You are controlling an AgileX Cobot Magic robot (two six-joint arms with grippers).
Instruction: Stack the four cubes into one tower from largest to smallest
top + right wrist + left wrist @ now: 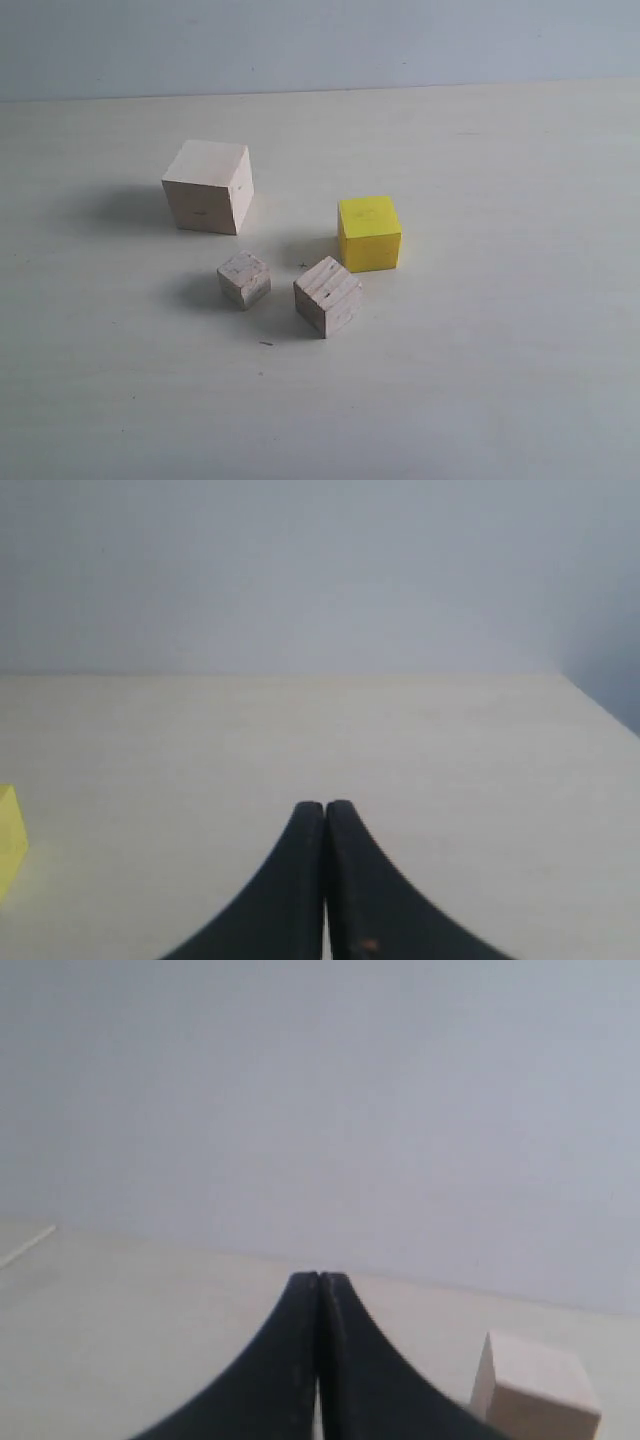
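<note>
All four cubes stand apart on the pale table (500, 380). The large pale wooden cube (208, 186) is at the back left, the bright yellow cube (369, 233) to the right. In front lie the smallest wooden cube (244, 279) and the grained wooden cube (327, 296), turned at an angle. Neither arm shows in the exterior view. My left gripper (318, 1278) is shut with nothing in it; the pale cube (535, 1390) sits off to one side of it. My right gripper (325, 806) is also shut and empty, with a sliver of the yellow cube (10, 840) at the frame's edge.
A plain light wall (320, 40) rises behind the table's far edge. The table's right corner edge (600, 705) shows in the right wrist view.
</note>
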